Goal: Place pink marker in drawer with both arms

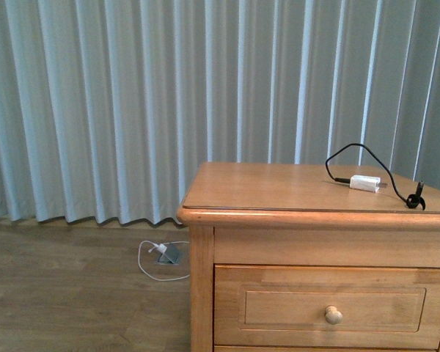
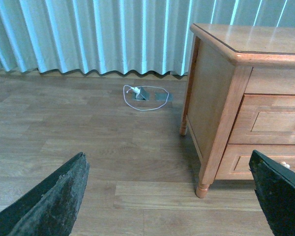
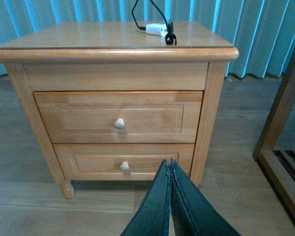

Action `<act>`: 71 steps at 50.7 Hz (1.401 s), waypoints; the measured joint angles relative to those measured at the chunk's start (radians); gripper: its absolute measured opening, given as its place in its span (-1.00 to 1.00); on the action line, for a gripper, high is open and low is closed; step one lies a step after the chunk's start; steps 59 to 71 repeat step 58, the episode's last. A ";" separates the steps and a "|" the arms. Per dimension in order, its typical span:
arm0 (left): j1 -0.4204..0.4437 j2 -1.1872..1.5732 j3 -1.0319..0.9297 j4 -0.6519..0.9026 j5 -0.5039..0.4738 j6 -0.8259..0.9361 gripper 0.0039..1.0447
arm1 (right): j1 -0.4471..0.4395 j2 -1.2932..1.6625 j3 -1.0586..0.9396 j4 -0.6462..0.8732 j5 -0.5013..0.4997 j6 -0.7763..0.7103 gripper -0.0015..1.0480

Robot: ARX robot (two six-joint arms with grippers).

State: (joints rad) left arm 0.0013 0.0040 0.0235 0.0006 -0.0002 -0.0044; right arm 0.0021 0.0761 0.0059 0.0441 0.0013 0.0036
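The upper drawer [image 3: 120, 117] of the honey-coloured wooden cabinet is closed, with a round pale knob [image 3: 119, 123]; it also shows in the front view [image 1: 333, 304]. The pink marker is not in view in any frame. My right gripper [image 3: 169, 164] is shut and empty, low in front of the cabinet, before the lower drawer [image 3: 124, 161]. My left gripper [image 2: 169, 196] is open and empty, its fingers [image 2: 54, 201] spread wide over the floor beside the cabinet's side panel [image 2: 206, 105].
A white charger plug [image 1: 365, 182] with a black cable [image 1: 352, 150] lies on the cabinet top [image 1: 279, 187]. A white cord and grey floor socket [image 1: 165, 254] lie by the curtain. A dark wooden frame [image 3: 285, 142] stands beside the cabinet.
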 joint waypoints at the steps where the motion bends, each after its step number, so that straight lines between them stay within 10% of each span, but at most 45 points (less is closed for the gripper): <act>1: 0.000 0.000 0.000 0.000 0.000 0.000 0.89 | 0.000 -0.024 0.000 -0.025 -0.002 0.000 -0.97; 17: 0.000 0.000 0.000 0.000 0.000 0.000 0.89 | 0.000 -0.072 0.000 -0.043 -0.001 0.000 -0.96; 42: 0.000 0.000 0.000 0.000 0.000 0.000 0.89 | 0.000 -0.072 0.000 -0.043 -0.002 0.000 0.87; 71: 0.000 0.000 0.000 0.000 0.000 0.000 0.89 | 0.000 -0.072 0.000 -0.043 -0.002 0.000 0.84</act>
